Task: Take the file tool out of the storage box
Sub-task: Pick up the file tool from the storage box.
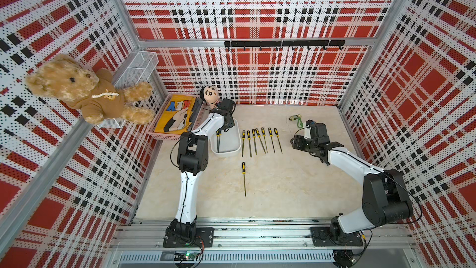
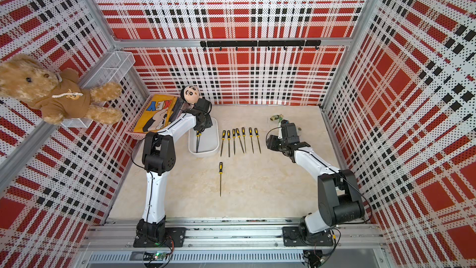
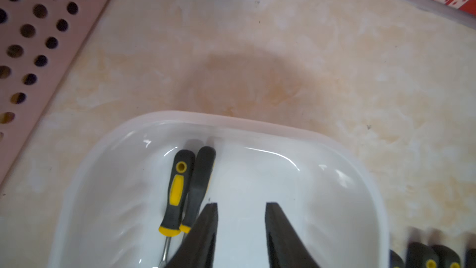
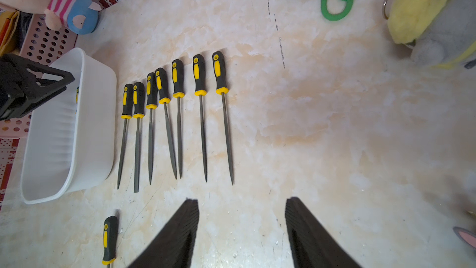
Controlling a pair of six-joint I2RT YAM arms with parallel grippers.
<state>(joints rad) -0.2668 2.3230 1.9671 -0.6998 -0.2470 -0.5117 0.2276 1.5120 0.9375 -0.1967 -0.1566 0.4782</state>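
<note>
Files first: two black-and-yellow file tools (image 3: 177,192) lie side by side inside the white storage box (image 1: 231,148), handles toward the back wall. The box sits on the table (image 1: 283,181) just beside the pink basket (image 1: 162,135). The left gripper (image 3: 241,204) hangs over the box, jaws apart with nothing between them, and one finger (image 3: 206,228) is just beside the nearer handle. A row of seven files (image 1: 260,140) lies right of the box, with a lone file (image 1: 243,176) nearer the front. The right gripper (image 4: 242,202) hovers above bare table, jaws spread, holding nothing.
</note>
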